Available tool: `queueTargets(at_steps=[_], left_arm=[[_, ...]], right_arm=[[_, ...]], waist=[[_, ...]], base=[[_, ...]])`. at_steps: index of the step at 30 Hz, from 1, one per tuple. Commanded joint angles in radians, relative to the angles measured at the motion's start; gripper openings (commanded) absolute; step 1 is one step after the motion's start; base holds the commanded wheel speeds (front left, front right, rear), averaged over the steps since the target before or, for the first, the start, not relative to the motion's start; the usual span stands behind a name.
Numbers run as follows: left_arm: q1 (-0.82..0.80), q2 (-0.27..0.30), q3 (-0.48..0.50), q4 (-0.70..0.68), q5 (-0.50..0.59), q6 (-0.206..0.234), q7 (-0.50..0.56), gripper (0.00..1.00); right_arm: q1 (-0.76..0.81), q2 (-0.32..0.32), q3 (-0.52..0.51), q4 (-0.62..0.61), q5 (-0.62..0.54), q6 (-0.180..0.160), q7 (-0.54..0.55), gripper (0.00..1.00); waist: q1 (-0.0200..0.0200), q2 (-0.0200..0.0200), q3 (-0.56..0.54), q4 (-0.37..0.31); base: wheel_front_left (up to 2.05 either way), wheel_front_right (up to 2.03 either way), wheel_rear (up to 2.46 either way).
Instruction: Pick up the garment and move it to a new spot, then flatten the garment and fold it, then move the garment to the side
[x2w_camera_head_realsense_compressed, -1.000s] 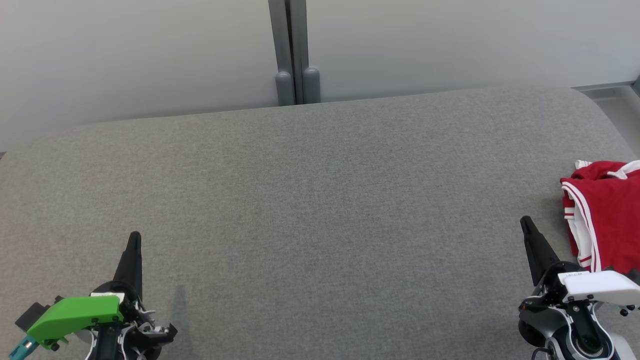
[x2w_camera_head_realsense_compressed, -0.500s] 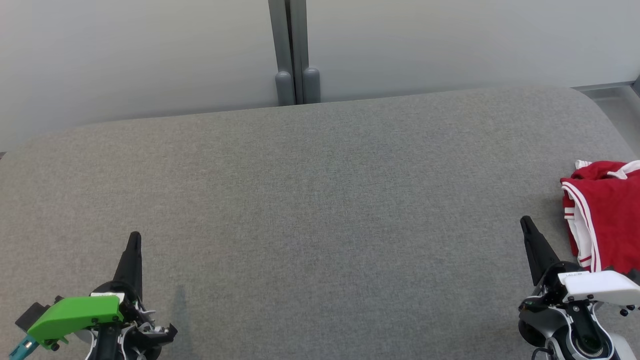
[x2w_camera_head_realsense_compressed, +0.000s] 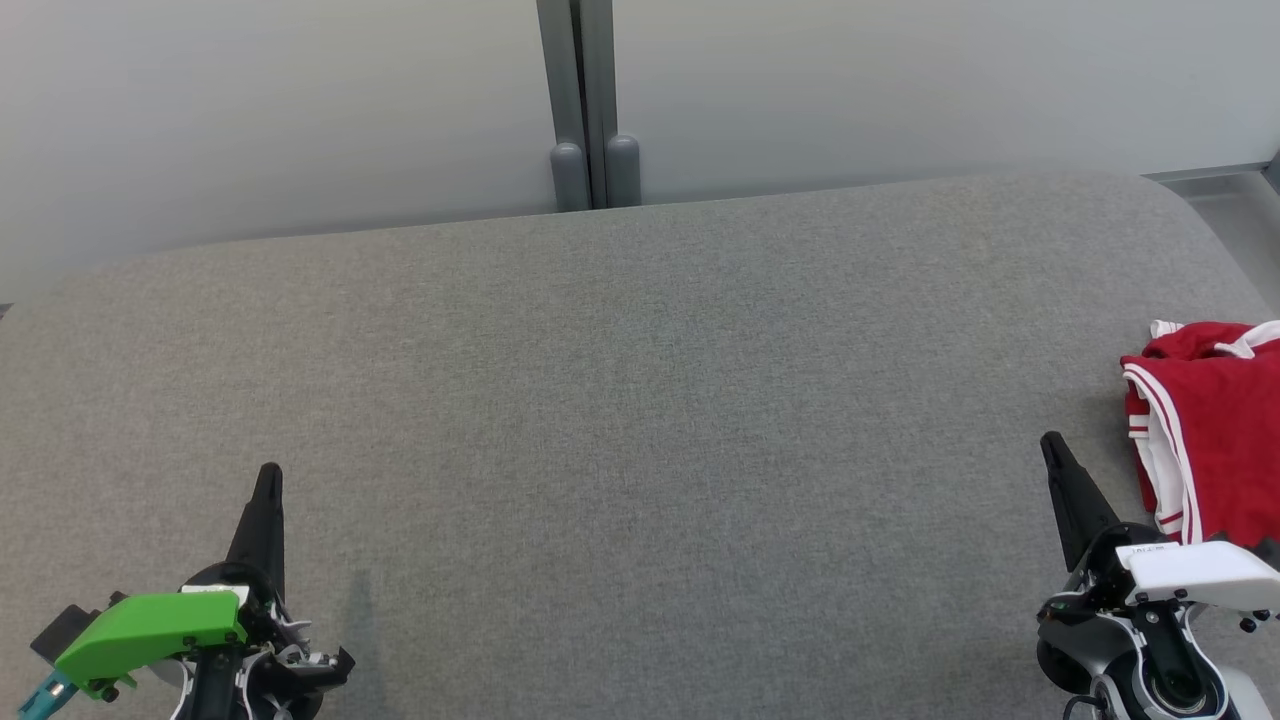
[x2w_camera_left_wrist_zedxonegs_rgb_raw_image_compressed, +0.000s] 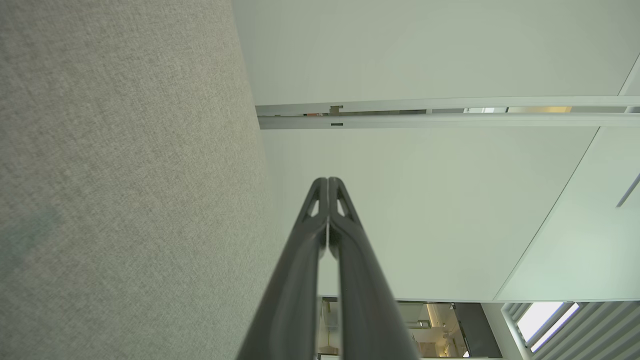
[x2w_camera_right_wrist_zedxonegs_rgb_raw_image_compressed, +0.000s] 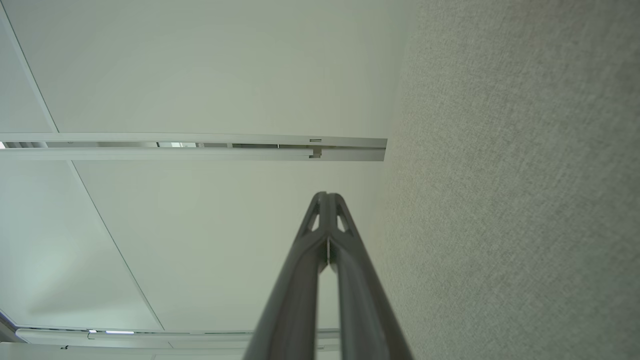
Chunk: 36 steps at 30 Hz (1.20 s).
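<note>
Both jaws pressed together | red garment (x2w_camera_head_realsense_compressed: 1215, 440) near right jaws

We read no text, number or brand anywhere. The white cover (x2w_camera_head_realsense_compressed: 1205, 572) on the right hand (x2w_camera_head_realsense_compressed: 1050, 442) bears a tiny dark marking (x2w_camera_head_realsense_compressed: 1148, 550), too small and blurred for us to make out.

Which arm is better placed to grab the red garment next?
Probably right. The right tool sits shut just beside the red garment at the right edge of the grey surface; the left tool, also shut, is far across it.
</note>
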Motion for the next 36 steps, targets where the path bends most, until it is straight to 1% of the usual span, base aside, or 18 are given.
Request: queueTargets(at_steps=[1,36], left_arm=[[-0.011,0.007,0.002,-0.002,-0.003,-0.005,0.004,0.00],[-0.011,0.007,0.002,-0.002,-0.003,-0.005,0.004,0.00]], right_arm=[[0.010,-0.005,-0.002,-0.004,0.003,-0.001,0.002,0.00],[0.010,-0.005,-0.002,-0.004,0.003,-0.001,0.001,0.00]], waist=[[0.0000,0.0000,0.000,0.000],[0.0000,0.0000,0.000,0.000]], base=[[0.00,0.00,0.00],[0.00,0.00,0.00]])
